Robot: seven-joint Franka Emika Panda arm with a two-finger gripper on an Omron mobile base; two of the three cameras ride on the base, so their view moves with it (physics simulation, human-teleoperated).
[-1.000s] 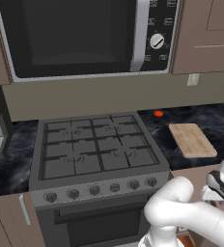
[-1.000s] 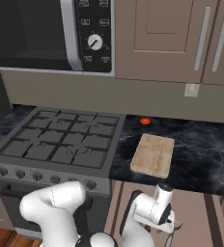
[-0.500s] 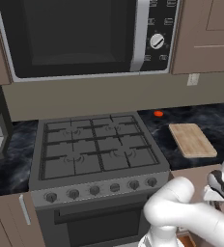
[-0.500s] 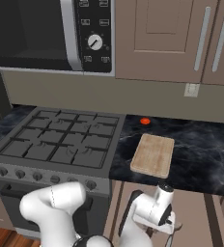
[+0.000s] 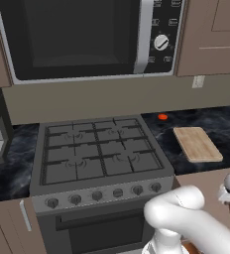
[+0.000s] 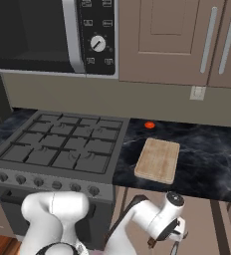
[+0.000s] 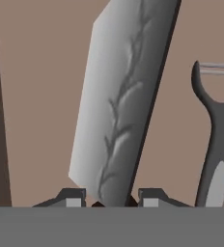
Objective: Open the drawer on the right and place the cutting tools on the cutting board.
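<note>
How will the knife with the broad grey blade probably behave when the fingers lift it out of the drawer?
The knife looks rigid, so it should not bend. Its blade is broad and stretches far beyond the fingers, so it may swing or tilt in the grip. The smooth grey surface suggests it could slip. It lies close beside the thin grey tool, which it might nudge.

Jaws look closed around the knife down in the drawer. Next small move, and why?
Probably lift straight up. The gripper sits shut on the knife in the drawer, the cutting board is bare, and the grey tool lies close beside.
</note>
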